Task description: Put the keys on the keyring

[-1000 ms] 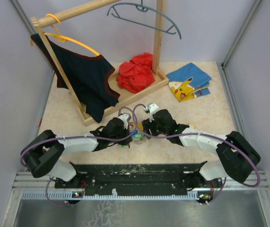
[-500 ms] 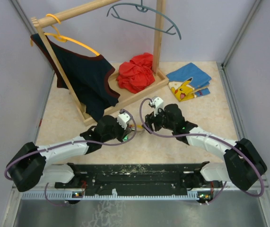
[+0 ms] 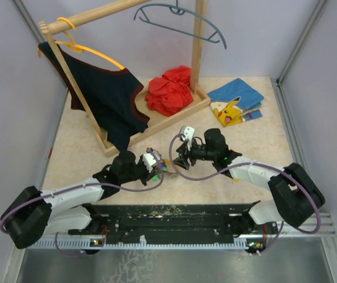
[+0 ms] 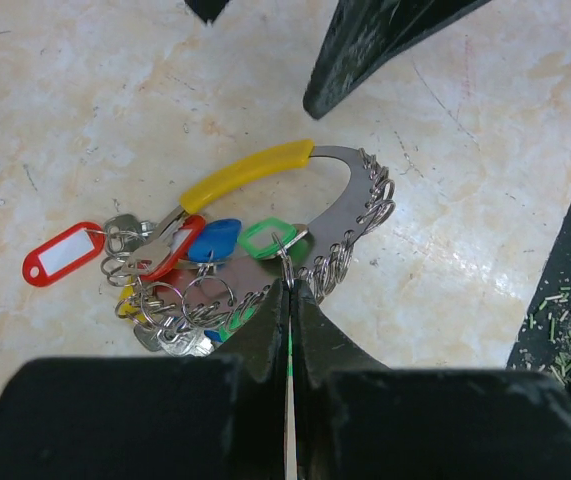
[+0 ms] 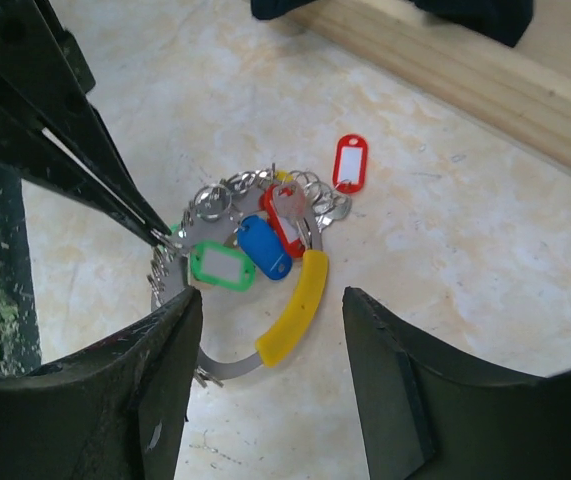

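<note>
Now the keyring [image 4: 348,180] hangs tilted — keys [image 4: 213,240] bunched at one end.

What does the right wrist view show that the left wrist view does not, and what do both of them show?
Only the right wrist view: the wooden rack base with dark cloth over it, and the right gripper, plainly open. Only the left wrist view: the row of small wire rings along the metal band of the keyring, which the right wrist view mostly hides. Both: the keyring with its yellow curved piece, a green tag, a blue tag, a red tag lying outward, and the left gripper shut beside the green tag.
</note>
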`<act>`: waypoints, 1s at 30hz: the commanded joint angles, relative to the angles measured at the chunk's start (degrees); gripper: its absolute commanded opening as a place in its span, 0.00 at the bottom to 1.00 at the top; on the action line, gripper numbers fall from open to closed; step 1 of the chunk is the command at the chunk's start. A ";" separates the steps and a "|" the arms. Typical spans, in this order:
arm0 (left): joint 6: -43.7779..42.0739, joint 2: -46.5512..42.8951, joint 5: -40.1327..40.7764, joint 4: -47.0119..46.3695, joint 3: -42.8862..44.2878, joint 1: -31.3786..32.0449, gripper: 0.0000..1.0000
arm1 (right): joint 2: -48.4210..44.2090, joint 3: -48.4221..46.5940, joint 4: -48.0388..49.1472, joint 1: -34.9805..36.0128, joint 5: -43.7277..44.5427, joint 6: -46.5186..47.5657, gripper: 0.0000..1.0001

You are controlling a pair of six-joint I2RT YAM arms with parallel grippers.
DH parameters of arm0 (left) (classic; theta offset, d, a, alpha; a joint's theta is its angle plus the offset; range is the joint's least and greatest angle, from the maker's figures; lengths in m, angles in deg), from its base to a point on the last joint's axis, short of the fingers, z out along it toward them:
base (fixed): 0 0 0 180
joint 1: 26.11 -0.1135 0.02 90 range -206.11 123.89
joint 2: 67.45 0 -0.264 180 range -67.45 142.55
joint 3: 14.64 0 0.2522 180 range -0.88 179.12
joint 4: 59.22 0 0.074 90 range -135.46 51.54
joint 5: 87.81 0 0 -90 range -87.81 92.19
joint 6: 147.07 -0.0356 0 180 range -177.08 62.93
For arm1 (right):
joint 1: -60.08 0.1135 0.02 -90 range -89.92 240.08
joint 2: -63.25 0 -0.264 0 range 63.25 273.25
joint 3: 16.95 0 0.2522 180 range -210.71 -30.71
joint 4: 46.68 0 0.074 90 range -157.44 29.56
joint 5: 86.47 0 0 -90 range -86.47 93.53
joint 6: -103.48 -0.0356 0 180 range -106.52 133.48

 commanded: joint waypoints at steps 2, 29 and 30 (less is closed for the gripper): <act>-1.10 -1.99 -2.40 -5.90 -1.41 -0.34 0.00 | 5.23 -2.56 6.17 -0.19 -7.77 5.89 0.58; -2.02 -0.55 -6.37 -8.03 -2.71 -0.45 0.00 | 17.11 -14.85 -16.30 2.81 -24.49 32.05 0.43; -2.02 -0.55 -6.34 -8.03 -2.74 -0.53 0.00 | 17.22 -15.21 -17.32 2.89 -24.67 32.70 0.43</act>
